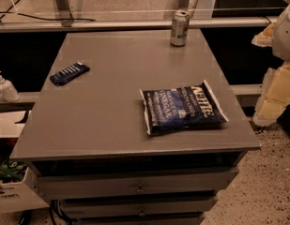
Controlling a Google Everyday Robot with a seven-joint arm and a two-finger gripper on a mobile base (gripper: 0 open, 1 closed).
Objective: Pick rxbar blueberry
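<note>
The bag lies near the tabletop's front right corner. The bar lies slanted by the left edge, far across from the gripper, which is past the right edge. I cannot tell if the gripper is wide or narrow.

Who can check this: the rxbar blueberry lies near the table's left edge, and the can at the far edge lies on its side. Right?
Not quite. The camera view shows the can standing upright at the far edge. The rxbar blueberry does lie near the left edge of the table. The gripper is beside the table, at the picture's right edge.
</note>
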